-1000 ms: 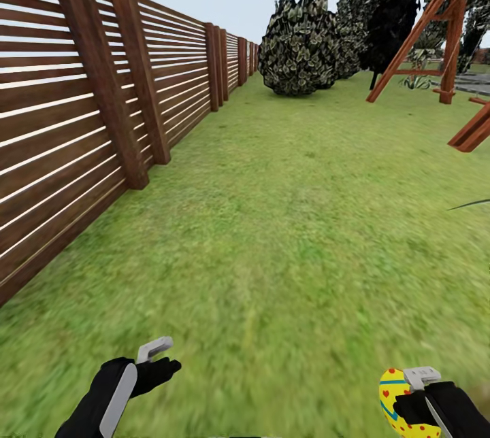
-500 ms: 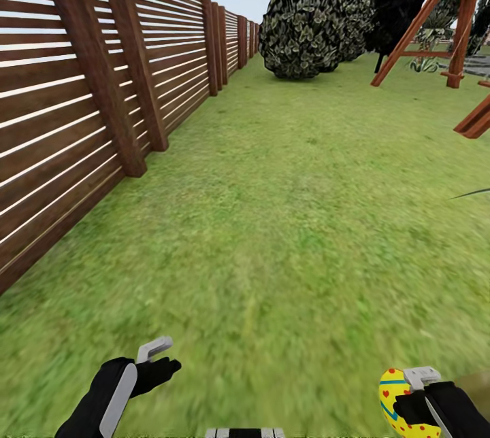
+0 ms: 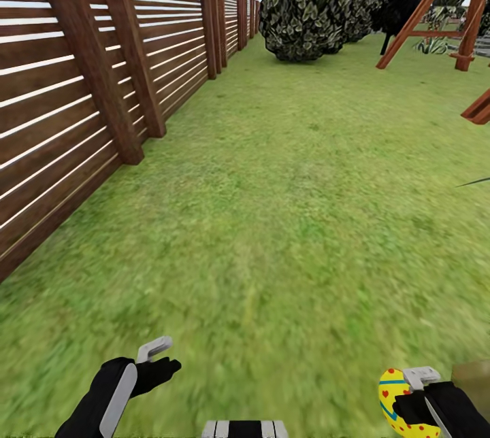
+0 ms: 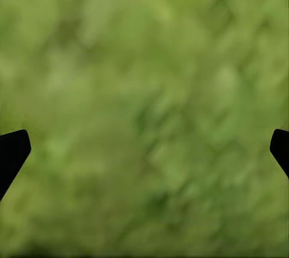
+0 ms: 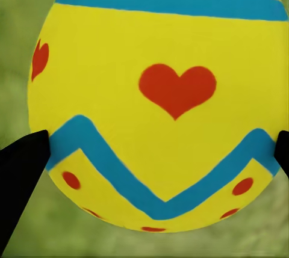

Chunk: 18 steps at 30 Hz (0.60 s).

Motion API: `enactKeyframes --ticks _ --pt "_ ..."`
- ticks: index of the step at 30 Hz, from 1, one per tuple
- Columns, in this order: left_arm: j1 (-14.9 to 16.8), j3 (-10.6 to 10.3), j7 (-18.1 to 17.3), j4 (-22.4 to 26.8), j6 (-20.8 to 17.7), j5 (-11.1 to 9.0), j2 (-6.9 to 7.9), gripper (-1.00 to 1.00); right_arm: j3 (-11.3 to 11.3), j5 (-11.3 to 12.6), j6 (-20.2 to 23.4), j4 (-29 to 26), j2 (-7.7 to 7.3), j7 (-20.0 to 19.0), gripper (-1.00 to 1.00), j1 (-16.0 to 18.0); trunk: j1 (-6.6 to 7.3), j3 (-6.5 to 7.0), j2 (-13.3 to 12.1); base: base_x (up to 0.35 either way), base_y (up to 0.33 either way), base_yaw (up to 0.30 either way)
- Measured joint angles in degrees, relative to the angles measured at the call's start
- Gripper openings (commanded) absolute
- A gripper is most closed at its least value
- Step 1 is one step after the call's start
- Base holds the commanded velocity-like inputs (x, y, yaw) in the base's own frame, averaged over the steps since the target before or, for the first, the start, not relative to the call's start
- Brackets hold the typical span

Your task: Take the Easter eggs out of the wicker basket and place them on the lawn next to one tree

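Observation:
One Easter egg (image 3: 395, 402), yellow with red hearts and blue-green bands, sits low at the right of the head view, and my right gripper (image 3: 410, 392) is shut on it. In the right wrist view the egg (image 5: 162, 95) looms large, a black fingertip (image 5: 21, 162) pressing on each side. My left gripper (image 3: 162, 358) hangs open over the lawn (image 3: 286, 207), its fingertips (image 4: 12, 153) wide apart with nothing but grass between them. The wicker basket, the other eggs and a pale-trunked tree are out of view.
A brown slat fence (image 3: 75, 84) runs along the left. A round dark bush (image 3: 306, 6) stands far ahead with dark foliage behind it. A wooden swing frame (image 3: 442, 9) stands at the far right. A tan-brown patch (image 3: 473, 373) that I cannot identify shows at the lower right edge.
The camera has tilted down: fence, bush and swing frame have slid up in the picture, and the tan-brown patch has entered at the lower right. Both arms keep their pose.

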State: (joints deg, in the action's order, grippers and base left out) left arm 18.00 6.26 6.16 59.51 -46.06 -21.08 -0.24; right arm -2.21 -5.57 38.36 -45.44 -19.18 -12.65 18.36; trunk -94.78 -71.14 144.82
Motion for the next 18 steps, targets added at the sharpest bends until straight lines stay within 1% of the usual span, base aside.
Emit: enactKeyframes --ticks 18 --pt "0.0 0.0 0.0 0.0 0.0 0.0 0.0 1.0 0.0 0.0 0.0 0.0 0.0 0.0 -1.0 0.0 -0.46 -3.99 0.2 0.0 0.0 0.0"
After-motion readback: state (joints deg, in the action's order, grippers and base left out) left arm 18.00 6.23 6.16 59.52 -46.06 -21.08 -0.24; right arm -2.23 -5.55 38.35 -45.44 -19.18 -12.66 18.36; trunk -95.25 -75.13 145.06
